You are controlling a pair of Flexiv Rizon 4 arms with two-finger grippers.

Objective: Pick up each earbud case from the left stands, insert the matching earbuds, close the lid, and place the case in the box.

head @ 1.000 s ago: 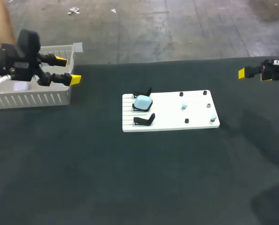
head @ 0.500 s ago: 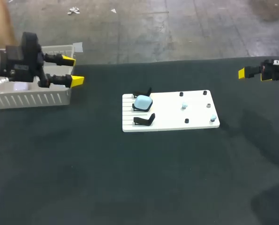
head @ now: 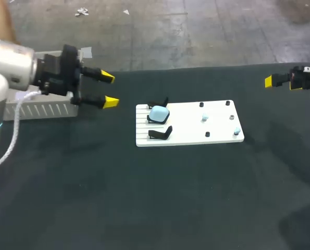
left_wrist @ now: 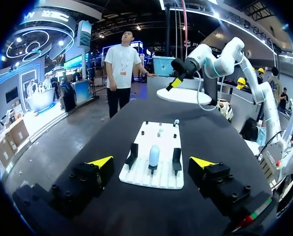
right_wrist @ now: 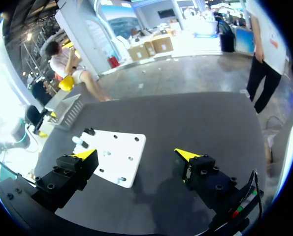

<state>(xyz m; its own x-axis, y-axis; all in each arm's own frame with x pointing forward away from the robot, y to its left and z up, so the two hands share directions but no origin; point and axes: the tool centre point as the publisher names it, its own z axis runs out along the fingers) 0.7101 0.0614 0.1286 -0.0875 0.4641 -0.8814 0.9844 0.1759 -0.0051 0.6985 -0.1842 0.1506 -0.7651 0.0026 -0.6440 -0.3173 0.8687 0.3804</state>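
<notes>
A light-blue earbud case [head: 158, 113] sits closed on the middle of three black stands at the left end of a white board [head: 191, 127]. The stands [head: 161, 134] on either side of it are empty. Small earbuds [head: 205, 119] and dark pegs stand on the board's right half. My left gripper [head: 110, 89] hangs open, left of the board and pointing at it. In the left wrist view the case [left_wrist: 154, 155] lies straight ahead between the open fingers of that gripper [left_wrist: 152, 162]. My right gripper [head: 272, 82] is far right, off the board, and shows open [right_wrist: 136, 154] in its wrist view.
A white slatted basket [head: 40, 109] stands at the table's back left, behind my left arm; the right wrist view shows the basket [right_wrist: 70, 110] beyond the board [right_wrist: 121, 162]. Dark tabletop surrounds the board on all sides.
My left gripper has swung right, from beside the basket toward the board's left end. The right arm and the case have not moved.
</notes>
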